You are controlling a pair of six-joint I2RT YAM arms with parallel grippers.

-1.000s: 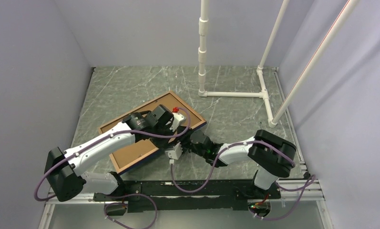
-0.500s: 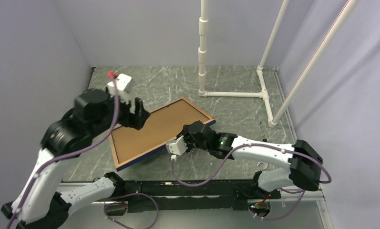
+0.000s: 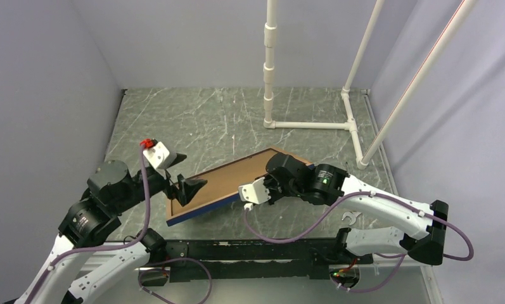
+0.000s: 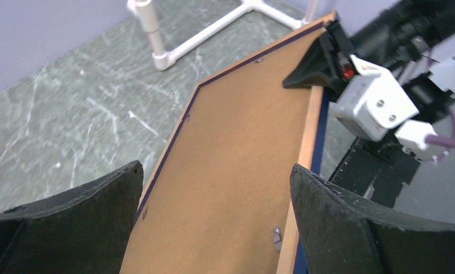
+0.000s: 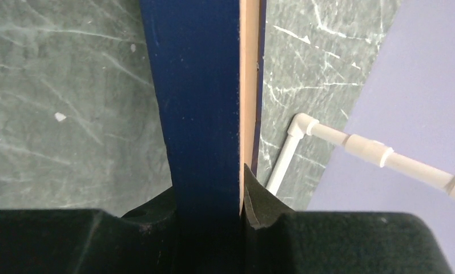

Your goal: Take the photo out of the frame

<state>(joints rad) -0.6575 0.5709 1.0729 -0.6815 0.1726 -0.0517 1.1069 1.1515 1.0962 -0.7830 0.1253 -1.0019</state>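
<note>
So the big change in the last second: the left end effector (image 3: 185, 174) was pinched nearly shut on the near edge of the frame, and now it's let go completely. It's pulled back to the left of centre in the top view, with its jaws spread wide and nothing between them. Meanwhile the right end effector (image 3: 270, 183) has kept its narrow clamp on the frame (image 3: 202, 212) and dragged it toward the middle of the picture. The right end is tipped up and the lower left end sits low, though I can't tell if that corner touches the surface (image 3: 192, 120). In the right wrist view the fingers sit on either side of the navy edge, so that grip looks solid. As for the task, I'd say nothing is actually out yet. The photo (image 3: 227, 177) is still seated in the frame, brown back up, picture side hidden. My guess is the left arm is lining up a fresh hold so it can work the board free. Count-wise it's one frame, one photo, two end effectors and one white pipe stand (image 3: 270, 63) at the top. There's also one metal tab (image 4: 276, 234) I can clearly see on the rim, plus a few dots that might be more.
</note>
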